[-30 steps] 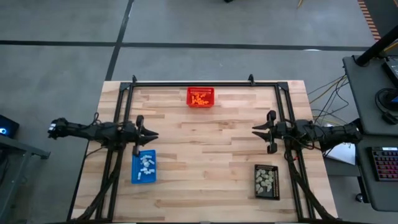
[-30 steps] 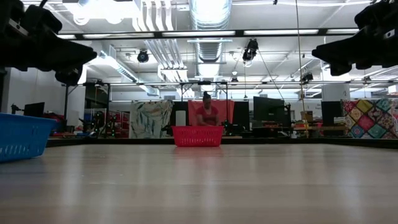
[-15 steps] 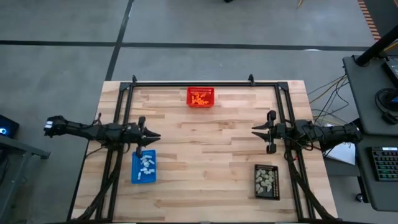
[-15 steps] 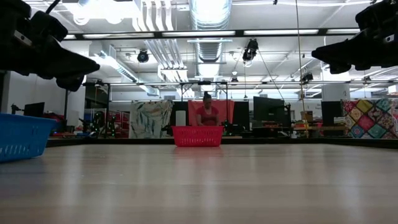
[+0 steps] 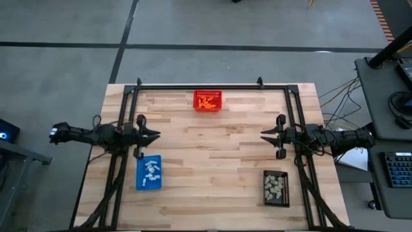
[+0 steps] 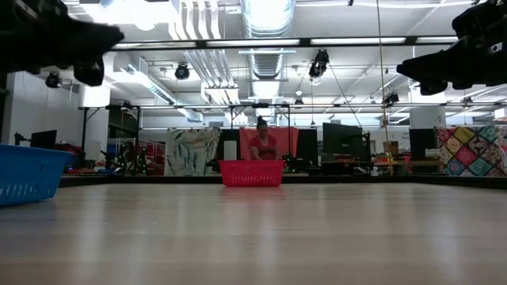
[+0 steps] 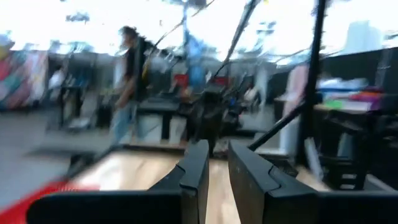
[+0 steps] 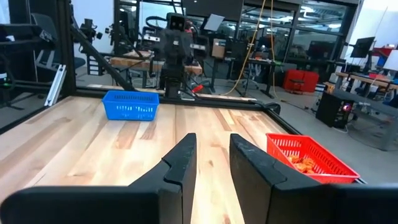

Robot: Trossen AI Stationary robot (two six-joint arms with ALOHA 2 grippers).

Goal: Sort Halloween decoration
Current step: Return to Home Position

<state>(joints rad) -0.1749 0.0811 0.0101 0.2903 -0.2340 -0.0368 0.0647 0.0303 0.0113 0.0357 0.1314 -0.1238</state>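
The Halloween decoration lies in three containers on the table (image 5: 212, 167). The orange trinkets (image 5: 207, 102) fill the red mesh basket (image 5: 208, 92) at the far middle. The white trinkets (image 5: 152, 170) lie in the blue tray (image 5: 139, 174) at the near left, and the grey-beige trinkets (image 5: 275, 187) in the black tray (image 5: 265, 188) at the near right. No loose piece shows on the bare boards, so the sorting looks finished.

The left gripper (image 5: 156, 135) hangs above the table's left side, just beyond the far end of the blue tray and pointing toward the middle. Its fingers (image 7: 198, 168) are drawn close with only a narrow slot between them, and nothing is held there. The right gripper (image 5: 262, 135) mirrors it on the right side, well apart from the black tray. Its fingers (image 8: 181, 163) are slightly wider apart and also empty.

Each trinket is far smaller than a gripper, so it should weigh almost nothing. They look like small hard moulded pieces, stiff rather than soft, though their shapes are too small to make out. Such pieces would likely skid or flick away under an off-centre squeeze.

A good hold would be a fingertip pinch across the body of a single piece lying at the edge of its pile, with the fingers opened only slightly. Neighbours in the heap may shift or cling, and the basket's mesh could catch a thin part.
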